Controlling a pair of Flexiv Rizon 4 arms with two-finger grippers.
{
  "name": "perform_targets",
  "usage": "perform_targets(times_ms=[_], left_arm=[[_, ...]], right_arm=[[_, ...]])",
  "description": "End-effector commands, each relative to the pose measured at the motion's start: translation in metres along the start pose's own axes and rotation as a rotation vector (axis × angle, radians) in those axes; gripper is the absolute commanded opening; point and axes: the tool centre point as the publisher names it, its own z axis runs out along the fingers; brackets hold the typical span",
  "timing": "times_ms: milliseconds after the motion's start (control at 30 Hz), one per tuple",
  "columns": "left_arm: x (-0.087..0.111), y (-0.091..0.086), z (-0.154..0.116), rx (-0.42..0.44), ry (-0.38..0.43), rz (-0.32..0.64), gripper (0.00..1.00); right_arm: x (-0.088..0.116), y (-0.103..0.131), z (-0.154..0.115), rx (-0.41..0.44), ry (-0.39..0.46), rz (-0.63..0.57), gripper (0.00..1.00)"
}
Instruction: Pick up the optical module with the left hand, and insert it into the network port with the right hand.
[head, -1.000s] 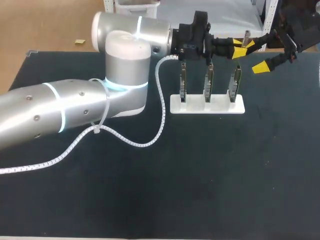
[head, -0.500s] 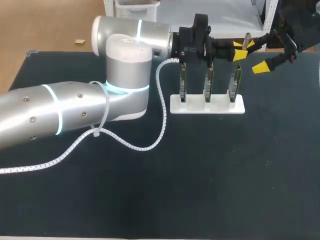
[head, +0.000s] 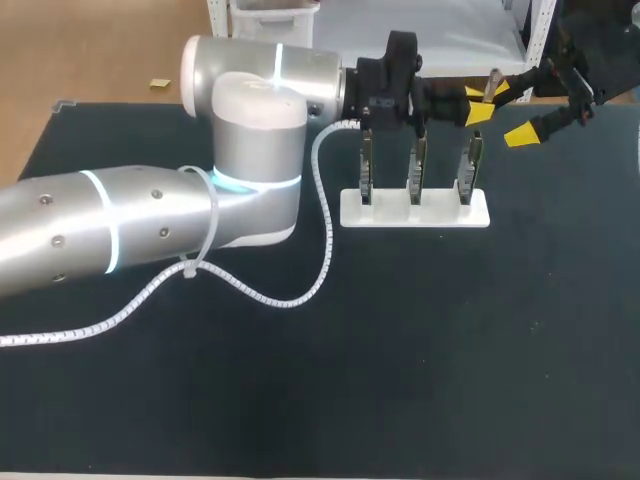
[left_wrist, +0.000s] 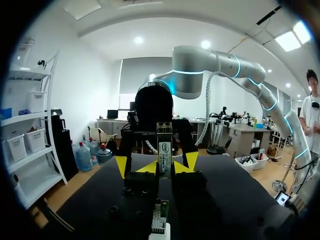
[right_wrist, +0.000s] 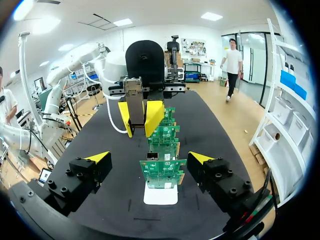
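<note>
Left gripper (head: 477, 105) is clenched on the optical module (head: 492, 83), which stands upright between its yellow tips. It is held in the air near the desk's (head: 400, 350) far edge, above the right-hand end of the stand (head: 415, 208).

Right gripper (right_wrist: 149, 157) faces it from the far right corner, fingers released and wide apart. The module is ahead of them and not touched by them.

The white stand sits on the desk toward the far edge, right of middle. It carries three circuit boards (head: 417, 165) upright in a row. A white spiral cable (head: 300, 285) hangs in a loop from the left arm.

Against a second ago, the left arm's silver wrist housing has crept slightly toward the stand. The module shows a touch lower in the head view. The right gripper and the stand are unchanged.
</note>
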Motion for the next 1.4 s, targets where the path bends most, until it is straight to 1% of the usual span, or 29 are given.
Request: perform_targets(times_ms=[33, 300, 600, 833, 1000, 1400], left_arm=[[0.003, -0.002, -0.0013, -0.019, -0.001, -0.014, 0.0], [0.0068, 0.0002, 0.0004, -0.028, 0.002, -0.021, 0.0], [0.0101, 0.0023, 0.0042, -0.019, -0.004, -0.04, 0.0], [0.01, 0.003, 0.0049, -0.019, -0.008, -0.038, 0.0], [0.0098, 0.0037, 0.0032, -0.041, -0.006, -0.034, 0.0], [0.01, 0.0039, 0.0037, -0.037, 0.001, -0.033, 0.0]], right_arm=[[0.0, -0.0006, -0.0001, -0.001, -0.001, 0.0, 1.0], [0.0, -0.0006, -0.0001, -0.001, -0.001, 0.0, 1.0], [0.0, -0.0006, -0.0001, -0.001, -0.001, 0.0, 1.0], [0.0, -0.0006, -0.0001, -0.001, -0.001, 0.0, 1.0], [0.0, -0.0006, -0.0001, -0.001, -0.001, 0.0, 1.0], [0.0, -0.0006, -0.0001, -0.001, -0.001, 0.0, 1.0]])
